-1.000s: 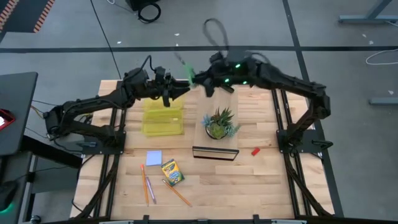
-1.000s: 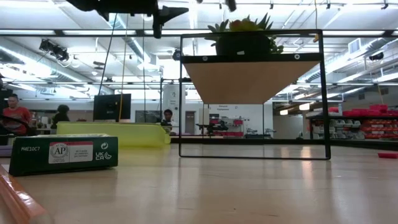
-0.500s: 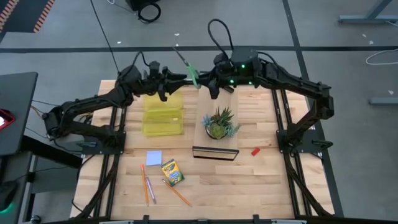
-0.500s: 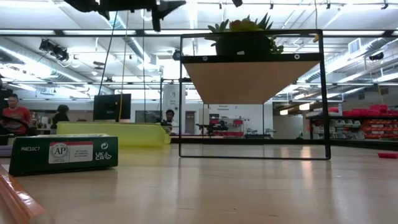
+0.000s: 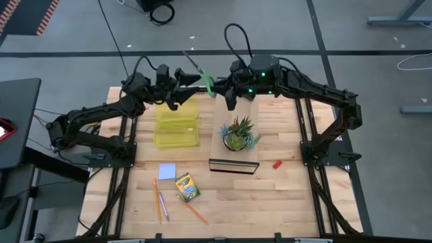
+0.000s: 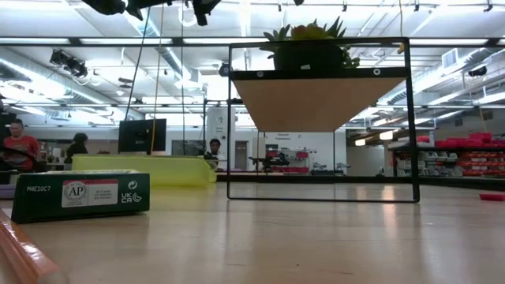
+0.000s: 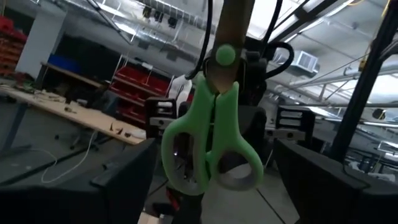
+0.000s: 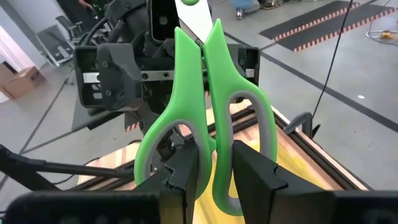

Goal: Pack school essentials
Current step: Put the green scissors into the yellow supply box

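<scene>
Green-handled scissors [image 5: 206,82] hang in the air over the table's far edge, with my right gripper [image 5: 227,94] shut on their handles. Their blades point up and toward the far left. My left gripper [image 5: 185,85] stands open just left of the scissors; its fingers [image 7: 124,183] are spread wide on either side and touch nothing. An open yellow case [image 5: 177,125] lies below it. At the near left lie a pale blue pad [image 5: 167,171], a crayon box [image 5: 187,186] and thin pencils [image 5: 159,200]. A red block [image 5: 277,163] lies at the right. My right gripper pinches the scissors at the inner bars of the two handle loops [image 8: 210,140], one finger [image 8: 186,171] against each loop. The fingers come roughly level from the table's right side. The scissors are lifted clear, handles toward the gripper and blades slanting up beyond it.
A potted plant [image 5: 237,133] stands mid-table behind a black frame [image 5: 233,165], close below my right arm. The crayon box [image 6: 79,195] and the yellow case [image 6: 146,170] also show in the low view. People sit in the room beyond the table.
My left gripper has opened wider and tipped upward, rising a little. The scissors stay in my right gripper, clear of the table.
</scene>
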